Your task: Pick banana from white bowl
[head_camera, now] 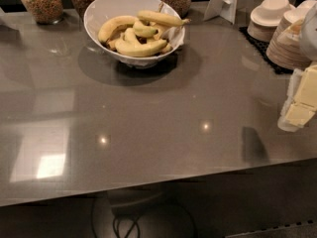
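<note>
The white bowl [95, 10] stands at the back left of the grey table and holds several bananas. The banana [161, 18], long, slender and nearly straight, lies on top at the bowl's far right, its thin stem pointing right over the rim. Strongly curved bananas [140, 47] and a short stubby one [144, 30] lie beside and below it. My gripper [298, 106], cream-coloured, is at the right edge of the view, above the table, far to the right of the bowl and nearer the front. It holds nothing that I can see.
Glass jars [41, 2] of dry food stand along the back edge behind the bowl. Stacks of small pale dishes [288, 42] sit on a black mat at the back right, close to my arm. A white stand [225, 1] is to the left of them. The table's front edge [148, 188] runs across below.
</note>
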Action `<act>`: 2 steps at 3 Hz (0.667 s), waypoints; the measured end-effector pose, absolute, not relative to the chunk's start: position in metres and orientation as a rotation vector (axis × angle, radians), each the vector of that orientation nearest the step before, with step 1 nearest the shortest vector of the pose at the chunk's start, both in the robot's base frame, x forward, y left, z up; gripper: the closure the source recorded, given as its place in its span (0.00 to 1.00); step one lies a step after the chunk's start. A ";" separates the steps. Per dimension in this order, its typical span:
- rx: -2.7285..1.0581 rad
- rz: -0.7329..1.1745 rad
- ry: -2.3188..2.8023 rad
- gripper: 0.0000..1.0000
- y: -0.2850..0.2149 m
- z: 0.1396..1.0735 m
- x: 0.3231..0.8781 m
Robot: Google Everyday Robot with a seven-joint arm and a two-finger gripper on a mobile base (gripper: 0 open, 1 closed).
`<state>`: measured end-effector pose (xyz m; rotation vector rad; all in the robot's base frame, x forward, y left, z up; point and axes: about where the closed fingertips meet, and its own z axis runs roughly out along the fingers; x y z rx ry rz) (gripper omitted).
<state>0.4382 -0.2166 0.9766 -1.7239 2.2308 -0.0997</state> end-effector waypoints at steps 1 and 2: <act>-1.724 -0.099 2.230 0.00 -0.216 0.977 0.438; -1.688 -0.007 2.109 0.00 -0.197 0.982 0.459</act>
